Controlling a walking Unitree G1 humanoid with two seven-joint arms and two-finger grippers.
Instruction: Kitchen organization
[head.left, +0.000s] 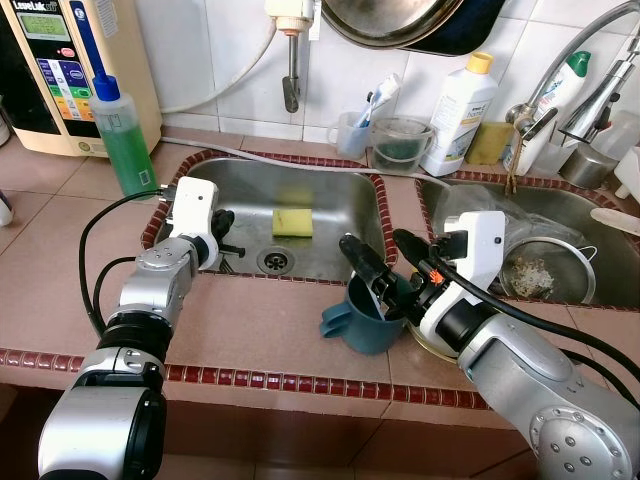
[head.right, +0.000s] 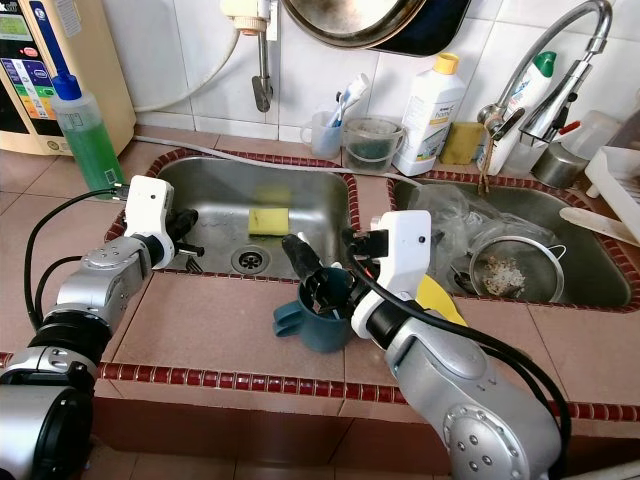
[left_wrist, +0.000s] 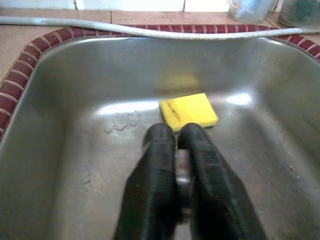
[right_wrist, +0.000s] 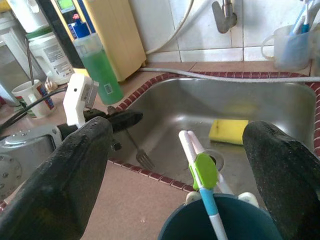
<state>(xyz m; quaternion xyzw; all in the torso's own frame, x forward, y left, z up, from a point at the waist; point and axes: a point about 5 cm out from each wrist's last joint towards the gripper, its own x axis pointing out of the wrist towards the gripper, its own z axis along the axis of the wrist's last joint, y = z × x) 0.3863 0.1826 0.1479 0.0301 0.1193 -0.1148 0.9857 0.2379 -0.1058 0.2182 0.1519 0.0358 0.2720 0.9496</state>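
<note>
Right gripper (head.left: 385, 268) fingers apart above blue mug (head.left: 362, 315) beside sink (head.left: 330, 190); left gripper (left_wrist: 176, 134) fingers together over sink.

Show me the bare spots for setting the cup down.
Free: the counter strip left of the cup, between the left sink edge and the red tile trim. The left sink holds only a sponge and a fork. Crowded: the right sink with its strainer, and the back ledge by the bottles.

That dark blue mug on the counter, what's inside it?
The dark blue mug holds a white stick-like utensil with a green piece and a blue band, standing up past the rim. The mug's bottom is hidden, so anything lower can't be seen. The right gripper has its fingers spread above it.
</note>
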